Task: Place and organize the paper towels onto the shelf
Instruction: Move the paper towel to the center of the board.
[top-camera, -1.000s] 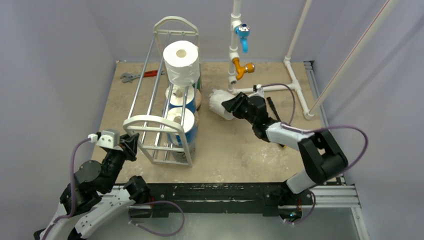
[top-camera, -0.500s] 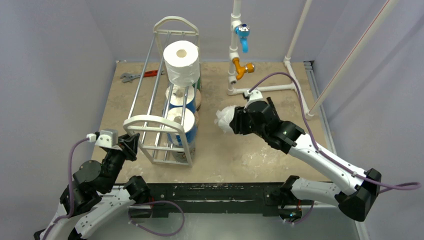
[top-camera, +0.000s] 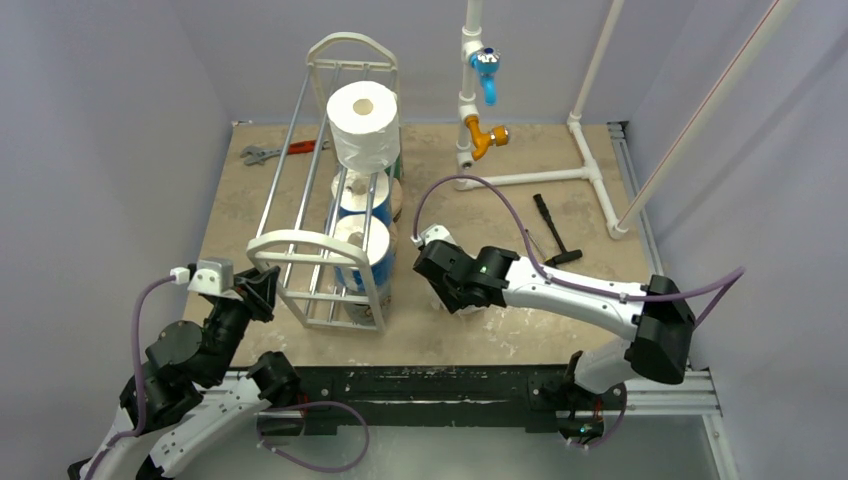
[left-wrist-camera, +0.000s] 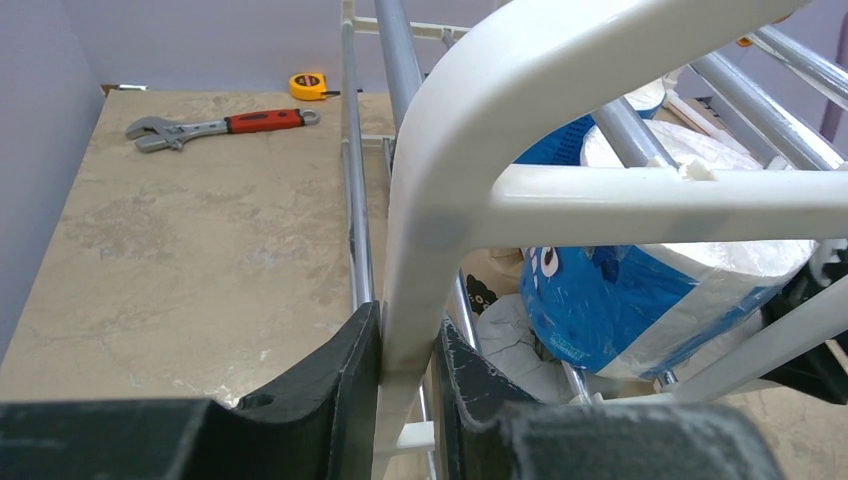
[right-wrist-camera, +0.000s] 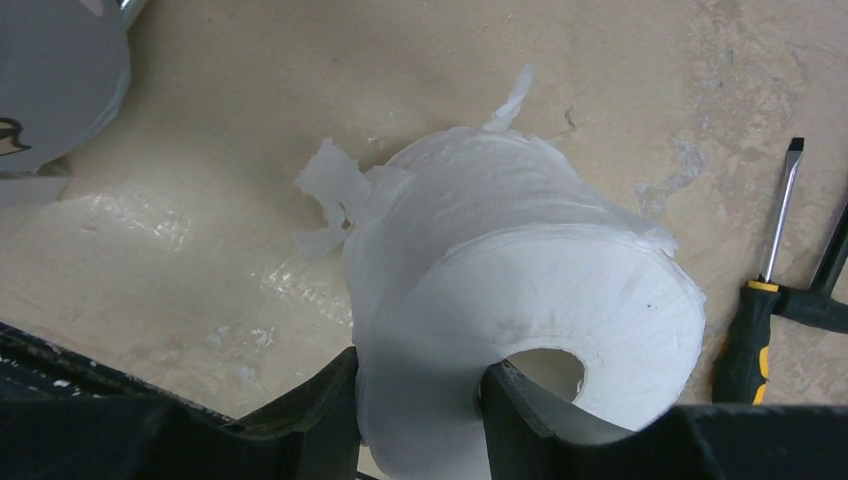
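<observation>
Off the near end of the shelf (top-camera: 300, 241), at roughly three o'clock from it, the right gripper (right-wrist-camera: 418, 395) holds a plain white roll (right-wrist-camera: 520, 260) low over the worktop (top-camera: 470, 340). I cannot tell whether the roll touches the surface. From above the arm hides nearly all of it.

The roll looks light and soft. Its outer sheet is torn and ragged at the far end, so it would likely crush or shed paper under a hard squeeze. The firm part should be the hollow core, and that is where the hold sits: the jaws are narrowed onto the roll's wall, one finger outside and the other apparently in the core hole. A screwdriver (right-wrist-camera: 765, 300) lies on the worktop beside it, apart.

At the shelf's near end frame, about seven o'clock on the worktop, the left gripper (left-wrist-camera: 408, 385) is pinched tight on the white upright, steadying the rack by the look of it.

The shelf already carries a white roll on top (top-camera: 362, 125) toward twelve o'clock, with blue-white rolls (top-camera: 360, 250) on the tier below. The space above the near blue-white roll seems the natural place for this one.
</observation>
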